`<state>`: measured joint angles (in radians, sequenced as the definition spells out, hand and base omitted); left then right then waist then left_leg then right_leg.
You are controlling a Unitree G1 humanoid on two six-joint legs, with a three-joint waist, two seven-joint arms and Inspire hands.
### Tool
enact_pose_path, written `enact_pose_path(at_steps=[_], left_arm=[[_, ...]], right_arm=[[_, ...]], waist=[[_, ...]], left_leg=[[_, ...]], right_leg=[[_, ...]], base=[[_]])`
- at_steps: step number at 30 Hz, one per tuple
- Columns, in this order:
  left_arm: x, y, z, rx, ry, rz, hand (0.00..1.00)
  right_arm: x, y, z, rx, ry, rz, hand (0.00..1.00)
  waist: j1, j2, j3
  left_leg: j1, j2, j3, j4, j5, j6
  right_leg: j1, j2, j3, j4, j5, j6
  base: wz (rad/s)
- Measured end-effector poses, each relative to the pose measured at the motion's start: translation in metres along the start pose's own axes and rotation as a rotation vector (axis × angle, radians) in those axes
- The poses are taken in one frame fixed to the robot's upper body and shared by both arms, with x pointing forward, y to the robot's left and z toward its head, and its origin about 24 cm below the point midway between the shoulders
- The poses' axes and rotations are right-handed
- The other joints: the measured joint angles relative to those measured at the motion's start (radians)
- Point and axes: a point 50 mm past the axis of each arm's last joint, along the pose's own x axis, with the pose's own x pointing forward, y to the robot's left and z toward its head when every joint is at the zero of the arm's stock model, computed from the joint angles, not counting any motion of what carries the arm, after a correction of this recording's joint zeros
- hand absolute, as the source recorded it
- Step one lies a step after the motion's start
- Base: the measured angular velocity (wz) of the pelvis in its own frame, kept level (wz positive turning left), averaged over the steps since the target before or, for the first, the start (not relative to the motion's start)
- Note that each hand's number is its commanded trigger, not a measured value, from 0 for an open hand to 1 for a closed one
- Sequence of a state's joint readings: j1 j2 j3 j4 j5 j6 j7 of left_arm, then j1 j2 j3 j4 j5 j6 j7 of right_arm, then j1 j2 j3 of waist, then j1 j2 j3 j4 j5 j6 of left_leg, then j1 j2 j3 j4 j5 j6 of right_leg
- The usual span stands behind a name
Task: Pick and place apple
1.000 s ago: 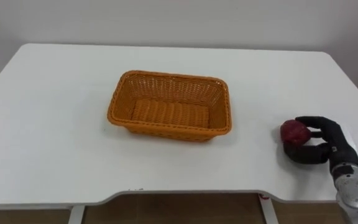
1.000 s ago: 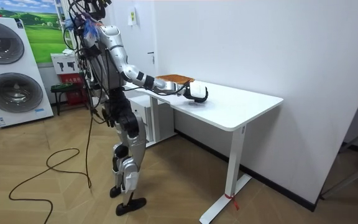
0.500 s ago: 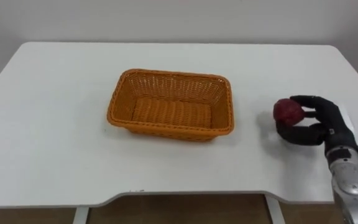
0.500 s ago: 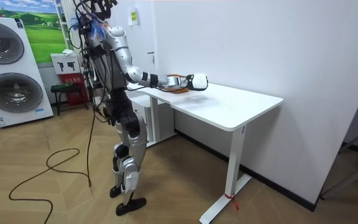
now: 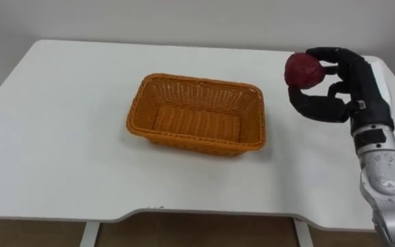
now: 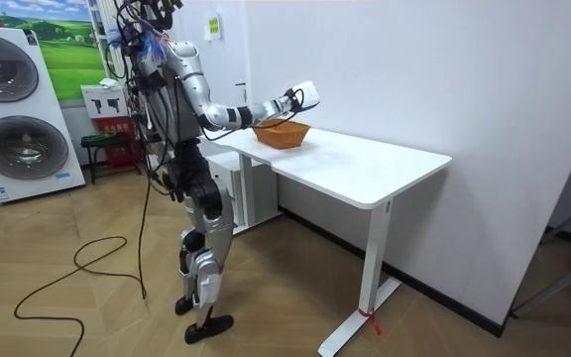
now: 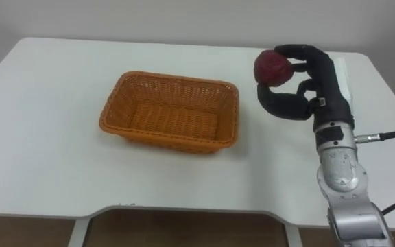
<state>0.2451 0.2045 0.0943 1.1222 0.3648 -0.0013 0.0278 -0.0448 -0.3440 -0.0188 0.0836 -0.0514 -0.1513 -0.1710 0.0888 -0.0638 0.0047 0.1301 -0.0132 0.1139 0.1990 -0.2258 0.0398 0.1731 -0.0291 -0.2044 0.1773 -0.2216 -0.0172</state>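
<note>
At the near edge of the white table (image 5: 60, 165), lower rt, a silver forearm is seen coming in and reaching up to the right hand (image 5: 336, 86). Fingers and thumb are curled round the red apple (image 5: 302, 68), so the apple is gripped and held up off the tabletop, w/ only bare white beneath it.

Key relation: the orange wicker basket (image 5: 196, 143) lies to the robot's left of the apple and lower down. Its rt short wall is the nearest part, so a short sideways carry is judged enough. The basket's long axis is set across the table, left-to-rt, w/ the opening upward and nothing seen inside.

No obstacle is seen btwn hand and basket. Only the rt rim has to be cleared, so height should prob. be held until the apple is over the middle.

Farther back, the table's far edge is met by a plain wall (image 5: 184, 17). From the room view, the robot is seen standing at the table's long front side w/ the arm stretched out over it. Washing machines (image 6: 18, 109) are set well off at the room view's left.
</note>
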Motion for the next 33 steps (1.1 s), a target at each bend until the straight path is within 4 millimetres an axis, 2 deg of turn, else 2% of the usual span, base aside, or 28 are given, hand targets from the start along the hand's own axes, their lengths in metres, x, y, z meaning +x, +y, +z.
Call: enact_pose_path(at_steps=[3,7,11,12,13,14,15,26,33], left_arm=[[0.000,0.000,-0.001,0.002,0.005,-0.001,0.00],[0.001,-0.004,0.006,0.042,-0.012,-0.017,0.00],[0.001,-0.005,0.011,0.054,-0.026,-0.021,0.00],[0.001,-0.005,0.011,0.054,-0.027,-0.021,0.00],[0.001,-0.005,0.011,0.054,-0.025,-0.021,0.00],[0.002,-0.004,0.011,0.054,-0.021,-0.020,0.00],[0.002,-0.004,0.011,0.054,-0.020,-0.020,0.00],[0.002,-0.003,0.016,0.053,-0.026,-0.027,0.00],[0.002,-0.001,0.026,0.052,-0.058,-0.018,0.00]], right_arm=[[0.002,0.004,0.004,-0.002,-0.018,0.012,1.00],[0.005,0.022,0.011,0.012,-0.044,0.089,1.00],[0.002,0.033,0.012,0.021,-0.044,0.153,1.00],[0.002,0.035,0.012,0.021,-0.045,0.163,0.65],[0.002,0.038,0.012,0.021,-0.045,0.183,0.42],[0.002,0.040,0.012,0.020,-0.042,0.199,0.10],[0.002,0.041,0.012,0.020,-0.039,0.205,0.00],[0.006,0.043,0.019,0.010,-0.056,0.235,0.00],[0.010,0.054,0.028,-0.044,-0.099,0.281,0.00]], waist=[[0.004,0.001,0.0006],[0.004,0.003,-0.0010],[0.031,0.003,-0.0013],[0.033,0.003,-0.0013],[0.039,0.004,-0.0009],[0.044,0.004,-0.0008],[0.047,0.004,-0.0009],[0.057,0.006,-0.0001],[0.054,0.006,-0.0019]], left_leg=[[-0.005,0.000,-0.002,-0.001,0.000,0.000],[-0.015,0.000,-0.007,0.006,0.000,0.000],[-0.015,0.000,-0.008,0.006,0.000,0.000],[-0.014,0.000,-0.008,0.007,0.000,0.000],[-0.014,0.000,-0.008,0.007,0.000,0.000],[-0.014,0.000,-0.008,0.007,0.000,0.000],[-0.015,0.000,-0.009,0.006,0.000,0.000],[-0.029,-0.001,-0.020,0.007,0.000,0.000],[-0.038,0.000,-0.019,0.006,0.000,0.000]], right_leg=[[-0.005,0.000,0.005,0.009,0.000,0.000],[-0.010,0.001,0.002,0.010,0.000,-0.001],[-0.012,0.000,0.001,0.010,0.000,-0.001],[-0.013,0.000,0.001,0.009,0.000,-0.001],[-0.013,0.000,0.001,0.008,0.000,-0.001],[-0.014,0.000,0.001,0.008,0.000,-0.001],[-0.014,0.000,0.000,0.008,0.000,-0.001],[-0.017,-0.001,-0.018,0.008,0.000,-0.001],[-0.028,0.000,-0.016,0.009,0.000,-0.001]], base=[[0.00],[0.02],[0.01],[0.00],[0.00],[0.00],[0.00],[0.03],[0.00]])
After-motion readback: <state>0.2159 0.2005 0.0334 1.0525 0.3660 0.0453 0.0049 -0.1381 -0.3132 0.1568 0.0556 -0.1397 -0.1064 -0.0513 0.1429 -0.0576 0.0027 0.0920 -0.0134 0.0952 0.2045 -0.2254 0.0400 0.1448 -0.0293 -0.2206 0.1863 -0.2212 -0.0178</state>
